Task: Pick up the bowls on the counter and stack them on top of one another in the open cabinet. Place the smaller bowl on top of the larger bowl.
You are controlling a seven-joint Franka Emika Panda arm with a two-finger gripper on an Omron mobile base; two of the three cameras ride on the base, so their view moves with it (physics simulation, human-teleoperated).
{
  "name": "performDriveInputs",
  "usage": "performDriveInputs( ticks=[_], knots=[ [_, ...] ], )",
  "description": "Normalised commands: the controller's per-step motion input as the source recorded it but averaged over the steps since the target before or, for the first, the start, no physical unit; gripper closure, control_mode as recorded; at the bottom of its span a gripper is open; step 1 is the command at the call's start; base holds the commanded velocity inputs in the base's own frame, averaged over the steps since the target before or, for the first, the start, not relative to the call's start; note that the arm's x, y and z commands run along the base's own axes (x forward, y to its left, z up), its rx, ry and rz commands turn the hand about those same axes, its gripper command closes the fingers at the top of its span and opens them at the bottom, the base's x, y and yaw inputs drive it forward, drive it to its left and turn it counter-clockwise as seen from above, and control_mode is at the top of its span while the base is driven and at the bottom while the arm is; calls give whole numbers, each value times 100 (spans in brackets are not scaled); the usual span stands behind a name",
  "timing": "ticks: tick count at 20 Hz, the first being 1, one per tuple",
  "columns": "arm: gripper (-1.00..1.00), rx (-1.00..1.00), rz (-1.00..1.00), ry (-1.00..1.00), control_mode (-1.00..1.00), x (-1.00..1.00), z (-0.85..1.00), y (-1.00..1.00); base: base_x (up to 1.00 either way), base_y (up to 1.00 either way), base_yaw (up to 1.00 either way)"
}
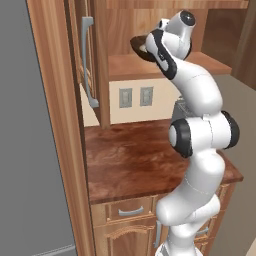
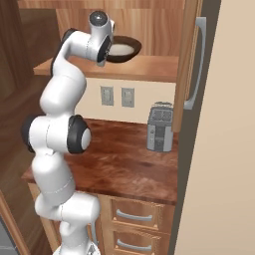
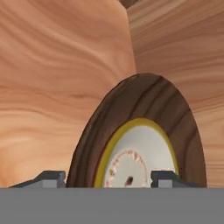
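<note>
On the plank shelf of the open cabinet lies the wide dark brown wood-grain bowl. The small cream-white bowl rests inside it. In the hand view the brown bowl and the cream bowl with its tan rim loom close, rolled sideways by the camera. My gripper is right at the stacked bowls, open, its two fingertips spread wide at the bottom edge. From the left base view the brown bowl peeks out beside my hand.
The boxy grey toaster stands on the reddish-brown counter under the shelf. The cabinet door with its long grey handle hangs open at the right. Two wall outlets sit below the shelf. Drawers are underneath.
</note>
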Motion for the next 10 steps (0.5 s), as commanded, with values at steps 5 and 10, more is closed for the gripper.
performDriveInputs(
  ticks=[5,10],
  knots=[
    [-100,0,0,-14,-100,-28,12,0,0,0,0],
    [-100,0,0,-15,-100,-48,21,-4,0,0,0]
  ],
)
